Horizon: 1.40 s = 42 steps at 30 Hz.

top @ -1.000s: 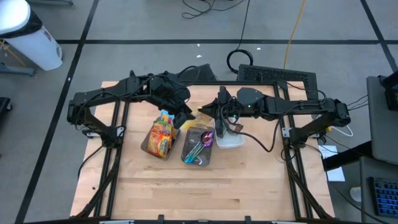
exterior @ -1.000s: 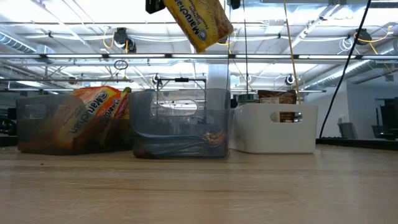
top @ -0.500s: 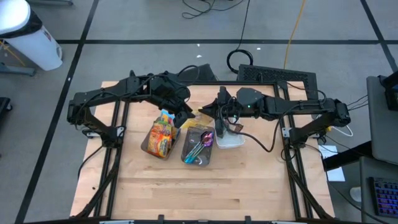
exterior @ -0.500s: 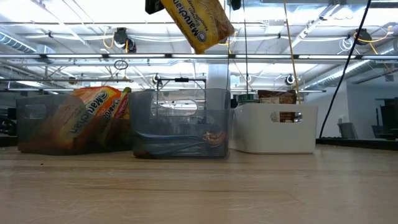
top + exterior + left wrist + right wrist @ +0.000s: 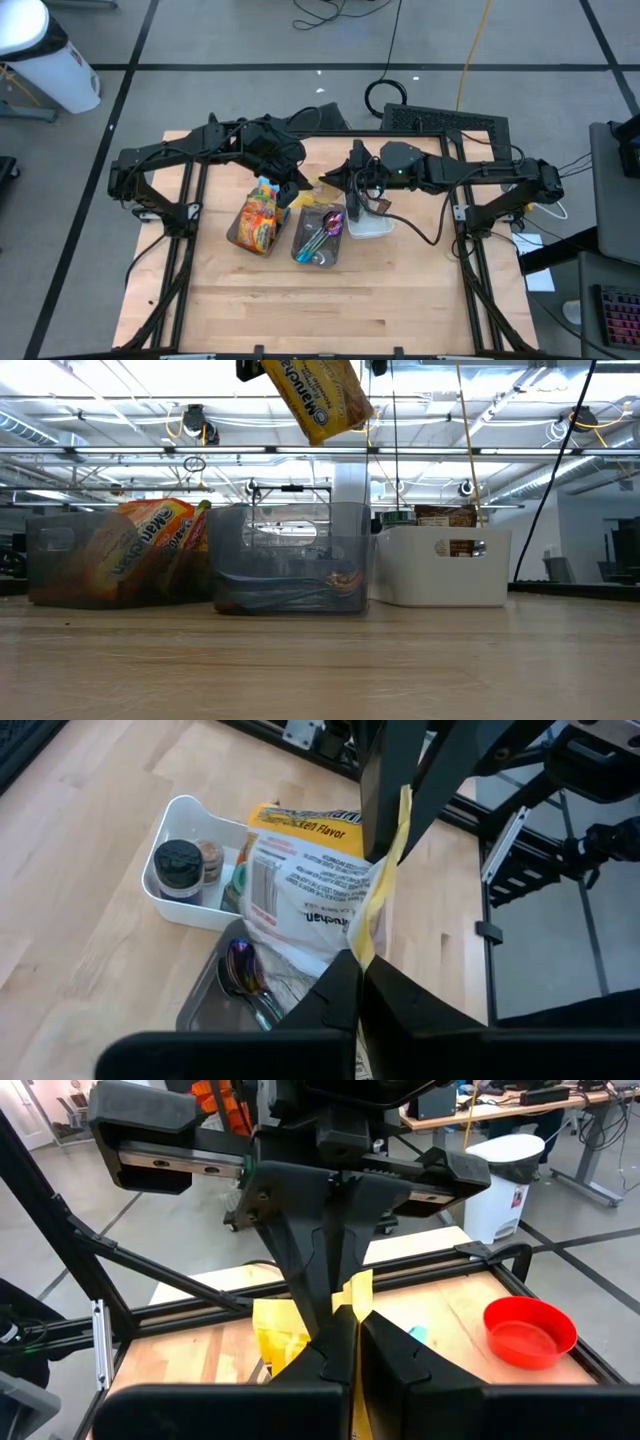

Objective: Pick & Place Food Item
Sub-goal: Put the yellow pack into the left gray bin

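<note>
I read both grippers pinched on one yellow noodle packet (image 5: 310,900), held in the air above the bins. Left gripper (image 5: 358,970) clamps one edge; right gripper (image 5: 352,1320) clamps the same edge, farther along. Beneath: clear bin with spoons (image 5: 320,240), white bin (image 5: 190,870) with jars beside it, clear bin of noodle packets (image 5: 258,222) on the other side.

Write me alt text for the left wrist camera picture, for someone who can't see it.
A yellow and white ramen packet hangs pinched by its edge between two shut dark claws, the left claw near the camera and the right claw opposite. Below on the wooden table sit a white bin holding spice jars and a clear bin with spoons.
</note>
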Tool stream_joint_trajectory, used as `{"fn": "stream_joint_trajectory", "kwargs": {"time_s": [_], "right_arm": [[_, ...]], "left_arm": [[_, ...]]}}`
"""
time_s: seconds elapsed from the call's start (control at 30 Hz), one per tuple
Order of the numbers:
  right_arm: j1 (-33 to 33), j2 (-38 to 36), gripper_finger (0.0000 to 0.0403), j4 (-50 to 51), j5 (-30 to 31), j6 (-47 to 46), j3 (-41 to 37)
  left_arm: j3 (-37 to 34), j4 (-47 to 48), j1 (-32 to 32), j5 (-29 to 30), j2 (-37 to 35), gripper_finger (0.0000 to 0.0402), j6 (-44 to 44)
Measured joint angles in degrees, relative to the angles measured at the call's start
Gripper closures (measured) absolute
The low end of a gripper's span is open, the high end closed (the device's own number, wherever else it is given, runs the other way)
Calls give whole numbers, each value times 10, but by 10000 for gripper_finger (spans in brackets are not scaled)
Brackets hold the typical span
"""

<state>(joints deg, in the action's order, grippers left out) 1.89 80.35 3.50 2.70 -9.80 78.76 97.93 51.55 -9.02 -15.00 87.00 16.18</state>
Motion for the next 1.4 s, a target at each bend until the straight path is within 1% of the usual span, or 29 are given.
{"fn": "stream_joint_trajectory", "kwargs": {"time_s": [0.2, 0.3, 0.43, 0.6, 0.7, 0.8, 0.87, 0.97, 1.1, 1.17, 1.4], "right_arm": [[0, 0, 402, 0, 0, 0, 0], [0, 0, 389, -3, -17, 0, 0], [0, -8, 347, -11, -43, 0, 0], [3, -24, 277, -12, -43, 0, 1], [6, -35, 247, -6, -43, 0, 1], [8, -44, 227, 10, -42, 0, 1], [8, -46, 220, 28, -43, 0, 1], [8, -47, 216, 36, -43, 0, 1], [8, -46, 217, 63, -43, 0, 1], [8, -46, 221, 75, -43, 0, 0], [8, -46, 231, 127, -42, -1, 0]], "left_arm": [[0, 0, 0, 0, 0, 398, -10], [0, 2, -1, -14, 0, 398, -18], [-1, 18, -8, -45, -9, 399, -24], [-1, 73, -15, -45, -39, 400, -43], [-1, 122, -15, -45, -61, 400, -66], [-1, 187, -15, -45, -80, 400, -77], [-1, 235, -14, -36, -90, 400, -83], [-1, 309, -8, -4, -99, 400, -98], [-1, 380, 3, 23, -97, 401, -136], [-1, 384, 9, 26, -94, 401, -158], [0, 384, 25, -10, -83, 401, -242]]}}
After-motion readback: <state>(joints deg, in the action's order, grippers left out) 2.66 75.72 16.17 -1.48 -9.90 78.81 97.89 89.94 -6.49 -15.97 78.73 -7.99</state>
